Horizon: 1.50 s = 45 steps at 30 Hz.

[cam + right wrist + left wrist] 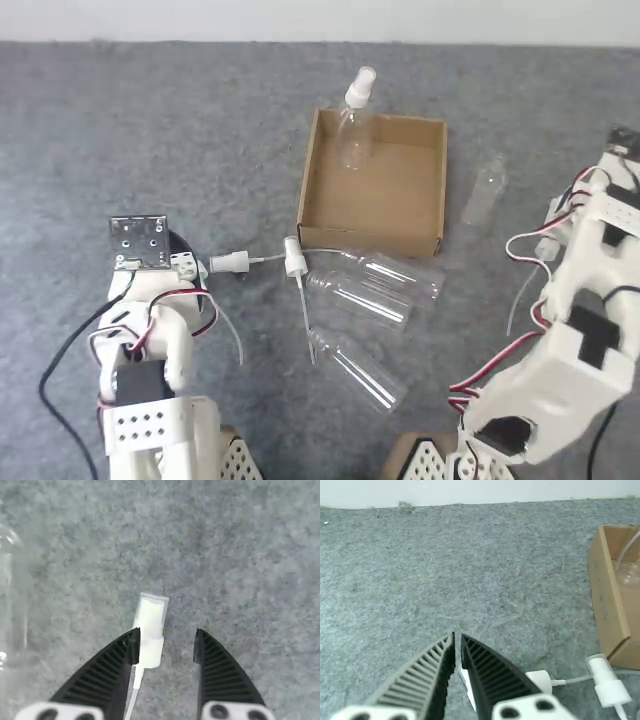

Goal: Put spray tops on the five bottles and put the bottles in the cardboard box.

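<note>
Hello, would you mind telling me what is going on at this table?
The job for the two arms is capping bottles and boxing them. One capped bottle rests in the cardboard box; three bare bottles lie in front of it and another beside it. The right gripper is open over a spray top on the carpet. The left gripper is shut above the carpet, two more spray tops nearby.

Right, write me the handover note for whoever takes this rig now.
Left claw: shut, over the carpet near two loose spray tops.
Right claw: open, straddling a third spray top that lies on the carpet, beside the lone uncapped bottle right of the cardboard box.
Done: one capped bottle in the box.
Left: three uncapped bottles lie in front of the box. Cap all four, then box them.
</note>
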{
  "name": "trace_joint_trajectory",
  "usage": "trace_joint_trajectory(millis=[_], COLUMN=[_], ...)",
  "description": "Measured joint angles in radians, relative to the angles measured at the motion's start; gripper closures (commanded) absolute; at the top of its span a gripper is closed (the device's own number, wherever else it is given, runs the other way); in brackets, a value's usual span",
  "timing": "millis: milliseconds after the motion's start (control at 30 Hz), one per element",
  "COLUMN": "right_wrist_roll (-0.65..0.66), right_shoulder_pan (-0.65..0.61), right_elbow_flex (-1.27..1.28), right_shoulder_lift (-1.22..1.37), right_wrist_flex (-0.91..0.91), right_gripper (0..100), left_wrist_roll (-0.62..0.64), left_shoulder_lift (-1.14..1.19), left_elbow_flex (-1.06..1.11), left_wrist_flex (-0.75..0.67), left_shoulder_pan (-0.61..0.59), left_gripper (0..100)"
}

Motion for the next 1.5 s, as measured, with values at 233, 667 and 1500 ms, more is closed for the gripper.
trace_joint_trajectory(millis=[233,667,1500], right_wrist_roll=[-0.003,-0.002,-0.034], right_shoulder_pan=[-0.043,-0.031,-0.624], right_elbow_flex=[-0.017,-0.037,-0.083], right_shoulder_lift=[0.064,0.114,-0.477], right_wrist_flex=[-0.006,0.012,0.489], right_gripper=[86.0,99.5,99.3], left_wrist_roll=[-0.002,-0.002,-0.002], left_shoulder_lift=[0.0,0.0,0.0], left_elbow_flex=[0.0,0.0,0.0], left_wrist_flex=[0.0,0.0,0.0], left_shoulder_pan=[0.0,0.0,0.0], left_gripper=[99,99,99])
